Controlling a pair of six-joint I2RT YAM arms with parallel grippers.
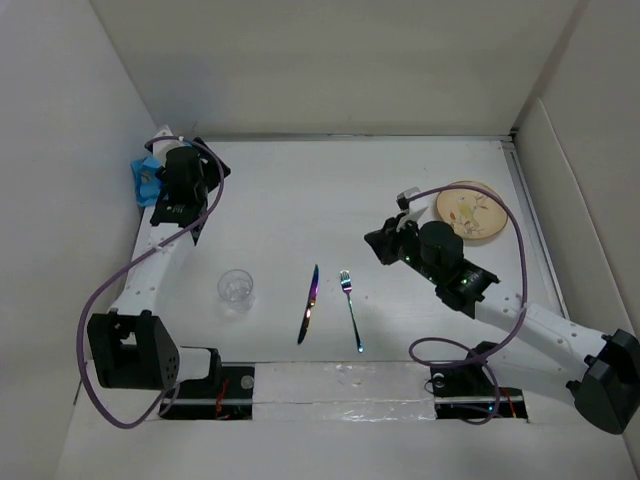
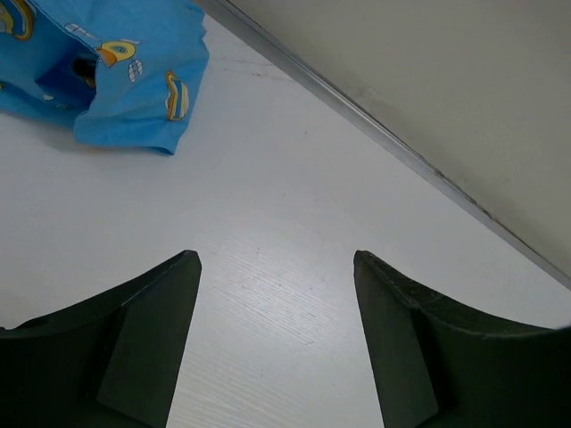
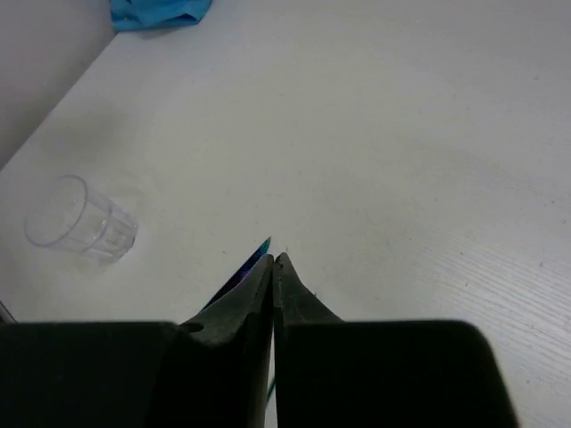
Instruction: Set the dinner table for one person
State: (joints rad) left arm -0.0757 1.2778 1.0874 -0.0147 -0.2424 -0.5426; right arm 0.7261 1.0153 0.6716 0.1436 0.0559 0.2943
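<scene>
White surface [image 1: 300, 190] lying under both arms, left hand [image 2: 277, 267] spread open high over its far left corner, blue cloth [image 2: 107, 71] close by, right hand [image 3: 274, 263] pressed shut and empty over its middle, near knife [image 1: 309, 303] and fork [image 1: 350, 308]

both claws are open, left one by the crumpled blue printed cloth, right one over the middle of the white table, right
No, only the left claw is open. The right claw is shut tight, as the right wrist view shows. The left one is by the crumpled blue printed cloth, the right over the middle of the white tabletop.
</scene>
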